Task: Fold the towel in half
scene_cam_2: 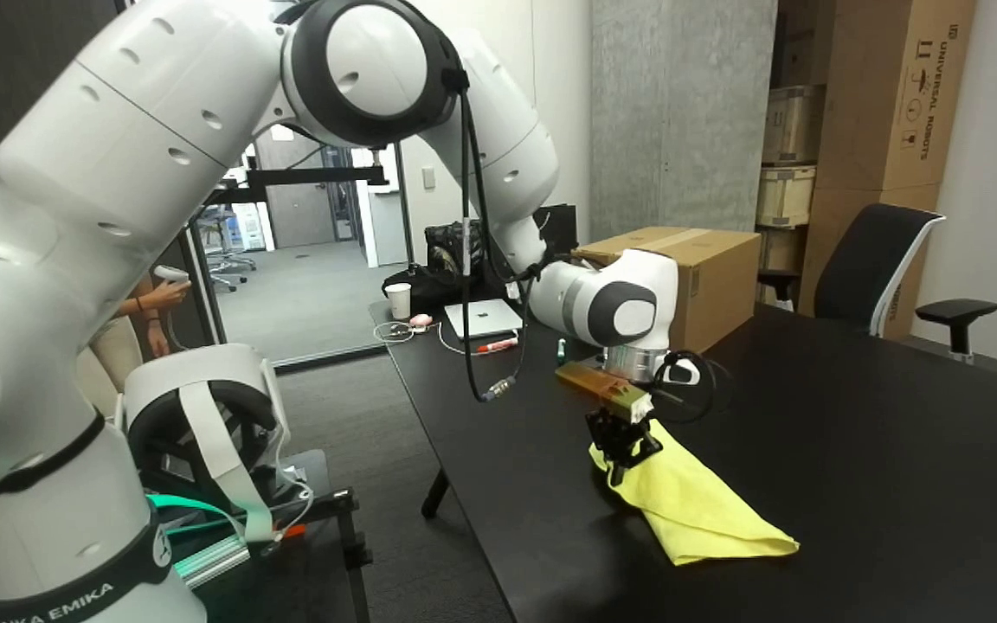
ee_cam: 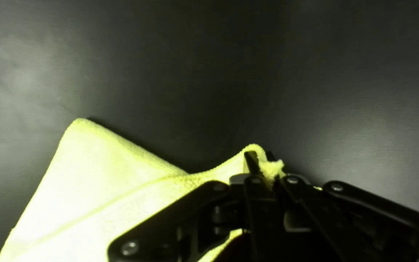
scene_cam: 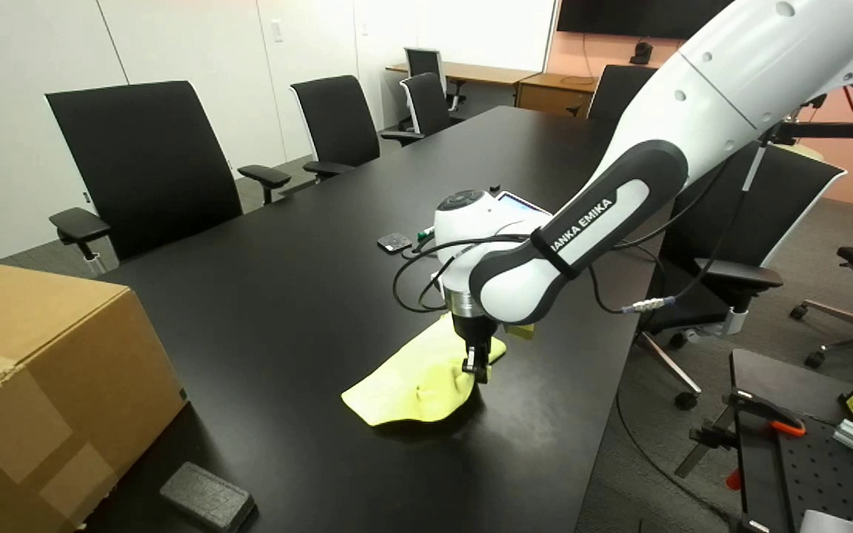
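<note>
Your pincer [ee_cam: 262, 160] has the towel [scene_cam_2: 702, 506] nipped by a bunched bit of edge; most of it lies on the desk [scene_cam: 293, 318]. Prob. v. light & limp — it'll crumple, not hold a crease, so best grip = edge nr. a corner.

My rounded arm [scene_cam: 700, 111] is glossy white with dark grey joint trim [scene_cam_2: 304, 82] and a black band [scene_cam_2: 80, 603] lettered EMIKA in white, black cables [scene_cam_2: 467, 320] run off it, and past a silvery collar [scene_cam_2: 634, 363] my pincer [ee_cam: 261, 160] is black, its slim bars [ee_cam: 173, 214] dotted with round silver screws [ee_cam: 336, 187].
</note>
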Available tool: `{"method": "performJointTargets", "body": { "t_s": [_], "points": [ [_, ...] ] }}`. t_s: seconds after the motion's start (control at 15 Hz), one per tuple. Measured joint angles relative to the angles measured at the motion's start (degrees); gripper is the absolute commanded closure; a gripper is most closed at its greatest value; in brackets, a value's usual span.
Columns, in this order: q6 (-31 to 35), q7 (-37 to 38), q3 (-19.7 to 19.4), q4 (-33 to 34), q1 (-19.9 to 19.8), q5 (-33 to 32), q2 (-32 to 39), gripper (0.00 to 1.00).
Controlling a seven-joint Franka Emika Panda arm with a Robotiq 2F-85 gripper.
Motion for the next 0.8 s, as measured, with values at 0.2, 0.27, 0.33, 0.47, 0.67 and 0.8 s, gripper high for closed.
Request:
{"method": "performJointTargets", "body": {
  "t_s": [0.2, 0.27, 0.33, 0.47, 0.67, 0.8],
  "points": [
    [-5.88, 0.48, -0.9, 4.21, 1.8, -2.13, -0.54, 0.95],
    [-7.83, 0.5, -1.13, 5.73, 2.36, -2.92, -0.51, 0.95],
    [-9.87, 0.5, -1.35, 7.4, 2.91, -4.08, -0.39, 0.95],
    [-13.25, 0.43, -1.71, 10.77, 3.76, -6.35, 0.3, 0.96],
    [-16.38, -0.48, -2.03, 16.06, 4.35, -9.53, 2.19, 0.96],
    [-17.14, -2.17, -2.16, 19.66, 4.45, -11.42, 3.72, 0.96]
  ]
}}
